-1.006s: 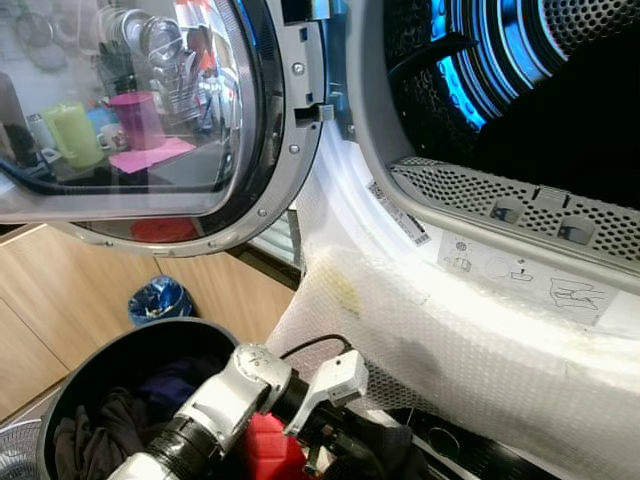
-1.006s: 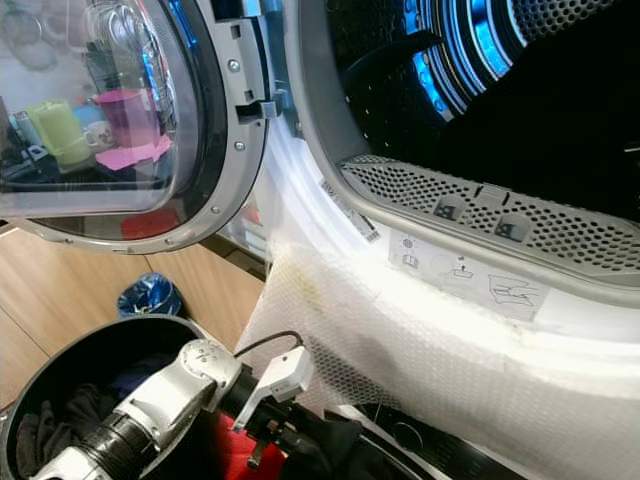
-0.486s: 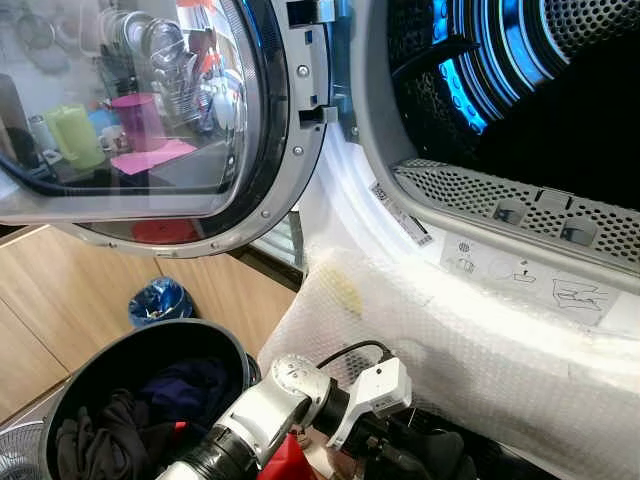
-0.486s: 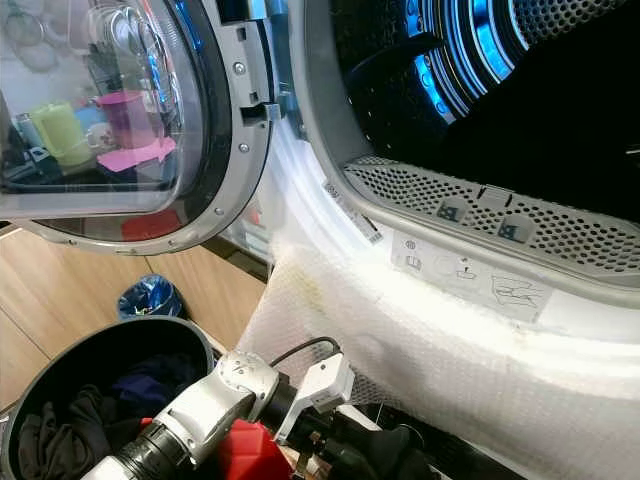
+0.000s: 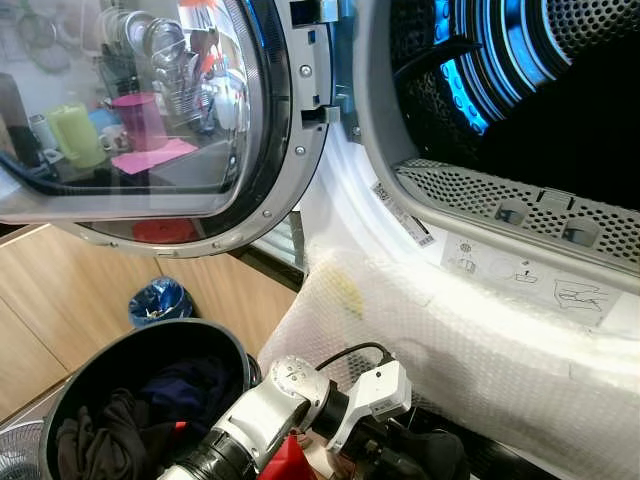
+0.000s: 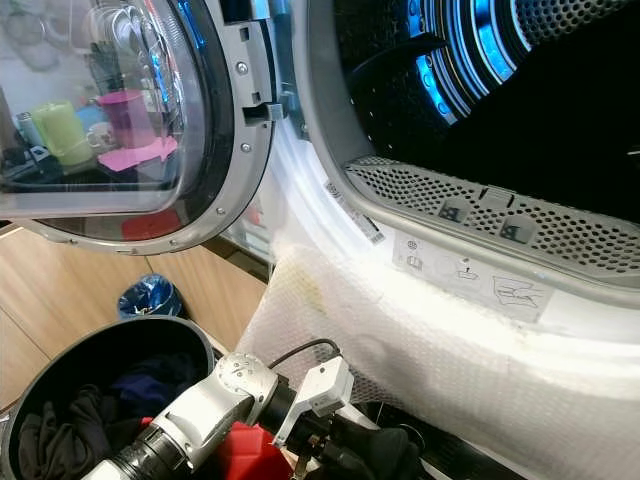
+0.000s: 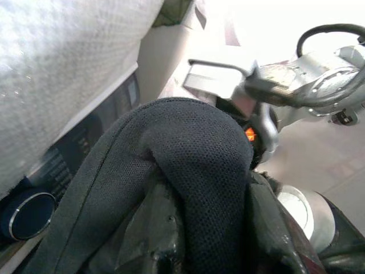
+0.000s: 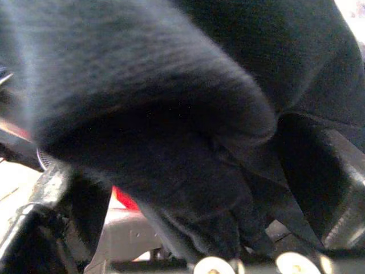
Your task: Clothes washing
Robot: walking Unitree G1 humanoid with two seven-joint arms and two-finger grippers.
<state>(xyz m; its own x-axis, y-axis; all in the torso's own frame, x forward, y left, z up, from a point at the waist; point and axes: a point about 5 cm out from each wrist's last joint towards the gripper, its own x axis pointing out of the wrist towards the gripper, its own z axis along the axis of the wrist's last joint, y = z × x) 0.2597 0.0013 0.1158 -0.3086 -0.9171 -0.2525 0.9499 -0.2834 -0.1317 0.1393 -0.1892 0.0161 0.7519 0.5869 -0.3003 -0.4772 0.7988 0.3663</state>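
Note:
The washer's drum (image 5: 540, 90) stands open, lit blue inside, with its round glass door (image 5: 150, 110) swung to the left. Low in front of it, my left gripper (image 5: 385, 460) is shut on a black mesh garment (image 7: 188, 165), which drapes over its fingers. The cloth bunches just below the washer's front (image 5: 425, 455). A black laundry basket (image 5: 140, 340) at lower left holds dark clothes (image 5: 110, 430). Dark fabric (image 8: 171, 114) lies right against the right wrist camera and that gripper's fingers show on both sides of it. A silver arm part (image 7: 308, 80) shows behind the garment.
Bubble wrap (image 5: 480, 340) covers the washer's lower front below the opening. A red object (image 6: 245, 445) sits under my left forearm. A blue bag (image 5: 158, 300) lies by the wooden cabinets (image 5: 40, 300) at left. The door glass reflects kitchen items.
Over the last second my left arm moved right and forward from the basket toward the washer's front, carrying the black garment. Since half a second ago it has barely moved.

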